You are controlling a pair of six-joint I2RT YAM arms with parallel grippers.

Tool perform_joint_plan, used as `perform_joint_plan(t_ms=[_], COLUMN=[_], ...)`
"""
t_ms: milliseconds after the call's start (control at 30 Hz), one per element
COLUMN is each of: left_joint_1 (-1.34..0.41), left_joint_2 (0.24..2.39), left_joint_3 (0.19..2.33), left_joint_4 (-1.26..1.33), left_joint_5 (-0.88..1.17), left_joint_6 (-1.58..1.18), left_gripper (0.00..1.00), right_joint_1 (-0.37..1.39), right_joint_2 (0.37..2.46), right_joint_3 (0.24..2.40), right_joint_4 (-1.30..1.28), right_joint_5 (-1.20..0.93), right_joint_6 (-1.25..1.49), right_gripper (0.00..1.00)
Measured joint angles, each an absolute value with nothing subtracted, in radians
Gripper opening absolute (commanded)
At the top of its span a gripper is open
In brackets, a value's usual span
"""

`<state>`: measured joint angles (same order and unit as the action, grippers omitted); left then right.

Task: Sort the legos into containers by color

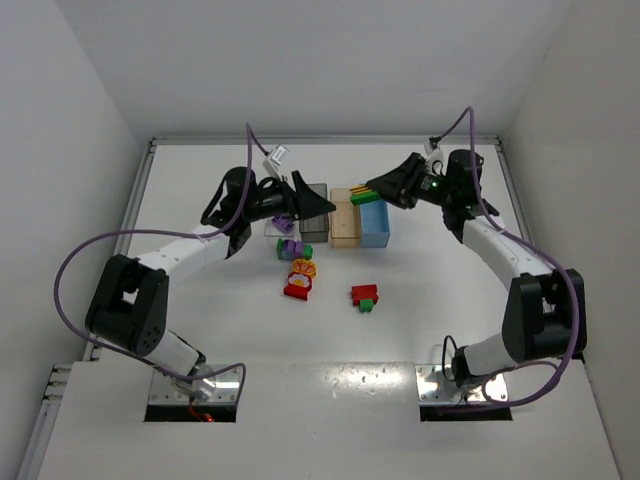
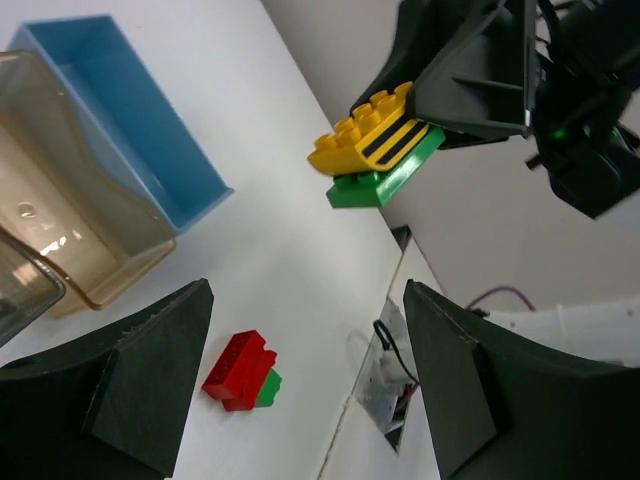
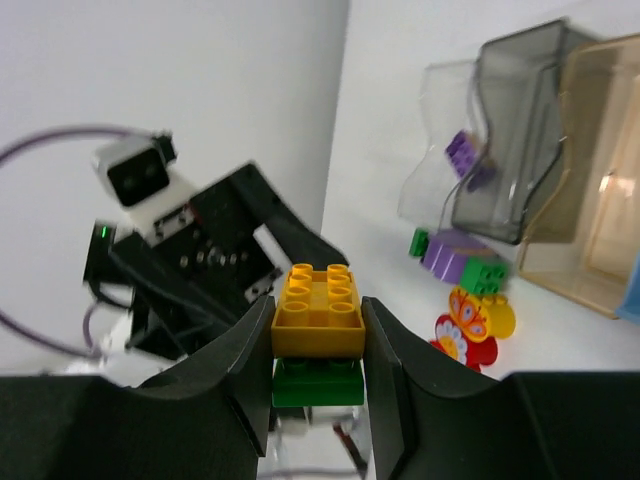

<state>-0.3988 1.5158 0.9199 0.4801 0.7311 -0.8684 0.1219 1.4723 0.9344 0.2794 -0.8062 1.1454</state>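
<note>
Right tool (image 3: 318,330): closed on a two-brick stack, a yellow brick (image 3: 318,308) clicked onto a green brick (image 3: 318,380). The pads press the stack's opposite side walls and the studs are left free.
Stack, whereabouts: in the air over the right end of the bin row, above the tan bin (image 1: 344,232) and light blue bin (image 1: 376,232), toward the far edge of the surface (image 1: 200,330).
Left tool (image 2: 305,300): jaws wide, nothing between them. It hangs over the left end of the row, facing the held stack.
Bins: four side by side, running clear bin (image 3: 430,130), smoky grey bin (image 3: 520,120), tan, then blue from left to right.
Already sorted: a purple brick (image 3: 462,155) seems to sit in the clear bin. Seen through two walls, it may instead be in the grey one.
Loose bricks: mid-surface, on the near side of the row.
- purple-and-green cluster (image 1: 289,249), just beside the bins
- yellow-and-red butterfly piece (image 1: 302,268)
- red brick (image 1: 297,290), touching the butterfly piece
- red-on-green pair (image 1: 365,296), apart to the right
Handling: hard moulded plastic, so light, stiff, glossy and not fragile. The smooth walls are likely a little slick under the pads.
Where to hold: flat opposite side walls, centred, never across the studs. An off-centre pinch would probably let a brick twist out.
Judgement on the stack: it is two colours, so it needs splitting before binning. The stud joint will resist a straight pull. Better to have one tool on each brick and tilt them apart.
</note>
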Motion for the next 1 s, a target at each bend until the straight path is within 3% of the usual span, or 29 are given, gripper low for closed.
perform_joint_plan(t_ms=[433,800,1000], left_joint_1=[-0.445,-0.515,-0.515], left_joint_2=[1.55,1.681,1.699], left_joint_3=[1.124,1.238,1.283], left_joint_4=[0.284,0.234,0.263], left_joint_5=[0.448,0.396,0.395], left_joint_6=[-1.106,-1.304,-1.376], left_gripper=[0.83,0.81,0.73], right_joint_1=[0.153,0.236,0.24], right_joint_2=[1.47,1.548,1.573], right_joint_3=[1.115,1.242,1.257], right_joint_4=[-0.05,-0.109,-0.107], right_joint_5=[-0.402,-0.337,-0.318], right_joint_6=[1.31,1.441,1.461], right_gripper=[0.0,0.0,0.0])
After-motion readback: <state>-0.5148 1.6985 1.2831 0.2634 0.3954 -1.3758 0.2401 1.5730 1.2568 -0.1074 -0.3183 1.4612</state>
